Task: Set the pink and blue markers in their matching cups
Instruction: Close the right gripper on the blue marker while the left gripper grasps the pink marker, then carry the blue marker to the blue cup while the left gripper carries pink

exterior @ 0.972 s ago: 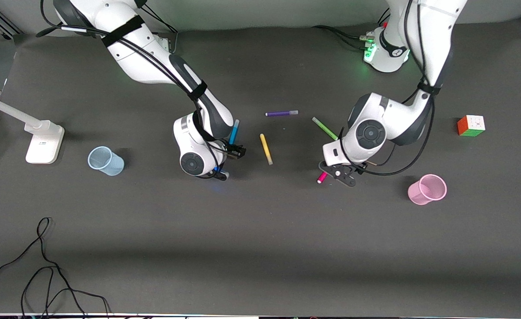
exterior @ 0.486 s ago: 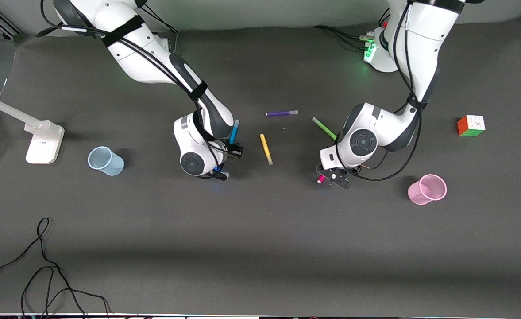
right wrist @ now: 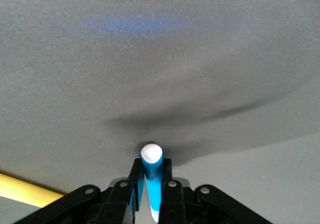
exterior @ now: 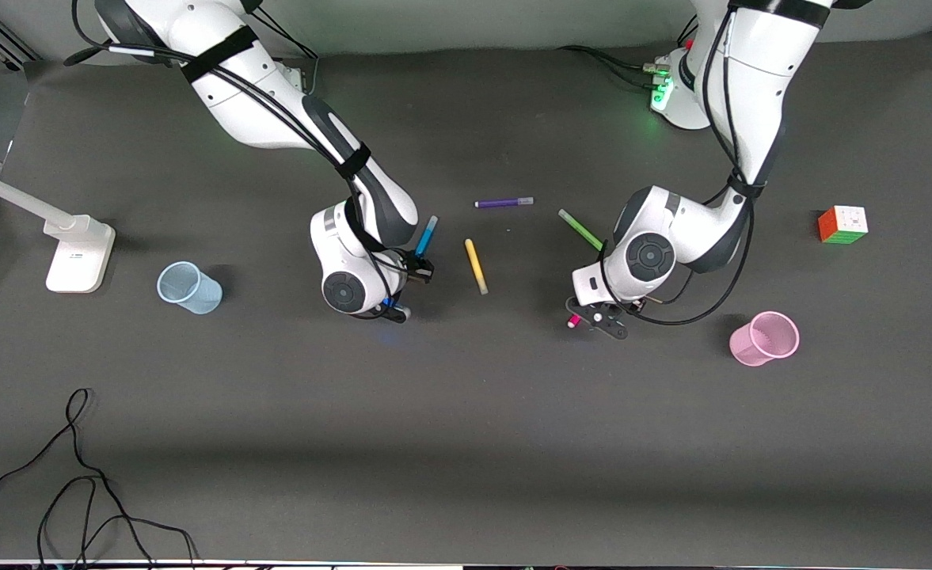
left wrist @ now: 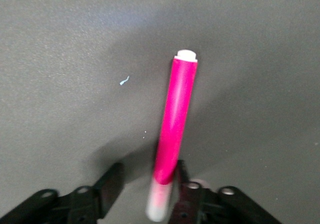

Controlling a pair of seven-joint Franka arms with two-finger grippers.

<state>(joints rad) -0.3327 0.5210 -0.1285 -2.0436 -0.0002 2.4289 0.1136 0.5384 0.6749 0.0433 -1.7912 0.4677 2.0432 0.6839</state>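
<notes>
Between right gripper (right wrist: 150, 191) fingers, clamped: blue marker (right wrist: 151, 176). Between spread left gripper (left wrist: 147, 184) fingers, unpinched: pink marker (left wrist: 175, 119).

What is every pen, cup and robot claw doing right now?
Blue marker: pinched in the right claw, tilted up.
Pink marker: between the open left claw fingers, not squeezed.
Blue cup: empty, standing upright.
Pink cup: empty, standing upright.
Yellow pen, green pen, purple pen: lying flat.
</notes>
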